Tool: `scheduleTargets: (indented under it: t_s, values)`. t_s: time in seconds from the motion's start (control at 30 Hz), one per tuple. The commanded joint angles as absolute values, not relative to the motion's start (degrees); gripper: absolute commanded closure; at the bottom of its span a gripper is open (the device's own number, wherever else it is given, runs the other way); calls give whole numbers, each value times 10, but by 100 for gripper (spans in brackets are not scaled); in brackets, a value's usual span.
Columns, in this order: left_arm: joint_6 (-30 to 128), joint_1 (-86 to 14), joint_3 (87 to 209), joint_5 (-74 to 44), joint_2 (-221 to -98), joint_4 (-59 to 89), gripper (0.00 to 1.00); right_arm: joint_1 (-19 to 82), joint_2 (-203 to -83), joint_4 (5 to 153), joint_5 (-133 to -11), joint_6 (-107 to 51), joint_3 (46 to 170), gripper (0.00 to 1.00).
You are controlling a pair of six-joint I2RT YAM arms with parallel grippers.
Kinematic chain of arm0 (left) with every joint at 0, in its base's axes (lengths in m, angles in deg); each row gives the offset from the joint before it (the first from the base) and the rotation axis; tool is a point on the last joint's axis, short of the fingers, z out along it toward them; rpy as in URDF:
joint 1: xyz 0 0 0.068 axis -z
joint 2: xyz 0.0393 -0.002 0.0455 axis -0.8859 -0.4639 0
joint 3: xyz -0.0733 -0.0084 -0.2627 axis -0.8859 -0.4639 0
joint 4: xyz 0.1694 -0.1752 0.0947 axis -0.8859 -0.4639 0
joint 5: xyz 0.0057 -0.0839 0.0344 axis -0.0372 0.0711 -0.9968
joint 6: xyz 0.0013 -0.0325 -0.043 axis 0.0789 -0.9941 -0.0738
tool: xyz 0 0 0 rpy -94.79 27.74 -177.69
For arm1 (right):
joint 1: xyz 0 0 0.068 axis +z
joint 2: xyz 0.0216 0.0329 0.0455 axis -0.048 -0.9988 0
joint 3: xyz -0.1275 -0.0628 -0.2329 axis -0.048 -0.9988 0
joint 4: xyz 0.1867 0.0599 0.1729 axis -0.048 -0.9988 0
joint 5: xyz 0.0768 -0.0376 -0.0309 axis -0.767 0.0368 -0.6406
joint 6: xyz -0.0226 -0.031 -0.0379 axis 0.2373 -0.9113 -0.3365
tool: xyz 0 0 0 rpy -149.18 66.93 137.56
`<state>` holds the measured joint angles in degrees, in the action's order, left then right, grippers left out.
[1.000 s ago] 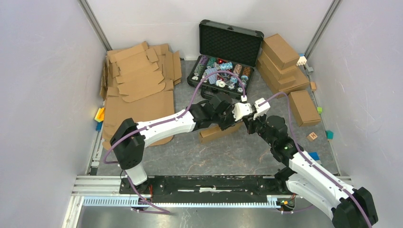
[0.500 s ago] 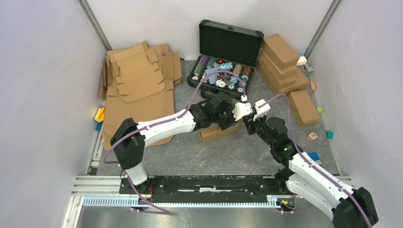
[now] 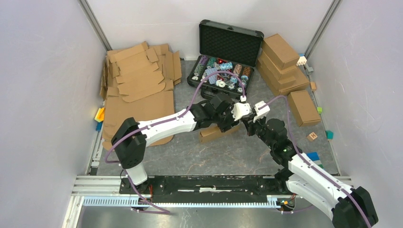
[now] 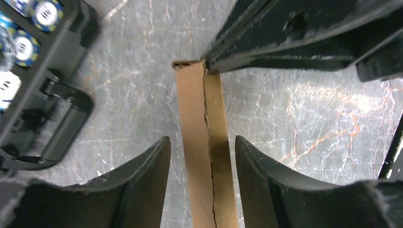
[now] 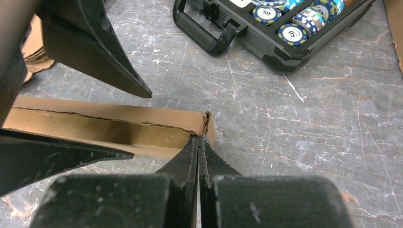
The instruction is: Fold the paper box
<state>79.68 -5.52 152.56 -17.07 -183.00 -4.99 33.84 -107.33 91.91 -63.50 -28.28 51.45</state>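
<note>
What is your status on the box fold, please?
Left claw open, straddling box. Right claw shut, tips at box's right end. Chip case nearby, clear of box.

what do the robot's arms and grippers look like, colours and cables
The left arm and right arm have white shells between bulky black joints, each trailed by a purple cable. A small green light glows on the right arm. The left gripper and right gripper have matte black tapering fingers with scuffed edges.
</note>
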Motion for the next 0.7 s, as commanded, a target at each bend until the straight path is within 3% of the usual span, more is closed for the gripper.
scheduleTargets:
  t_s: [0.0, 0.17, 0.3, 0.47, 0.67]
  values:
    - [781, -63, 1521, -170, -1854, -100, 40, 341, -1083, 849, -638, -290, 480, 100]
    - [780, -68, 1522, -162, -1854, -102, 43, 340, -1085, 850, -638, -289, 478, 100]
    - [781, -70, 1529, -157, -1859, -111, 59, 340, -1072, 843, -638, -286, 493, 100]
    - [784, -70, 1529, -157, -1860, -113, 62, 340, -1041, 808, -630, -278, 532, 83]
    - [781, -72, 1531, -156, -1861, -113, 64, 339, -1012, 808, -603, -252, 540, 79]
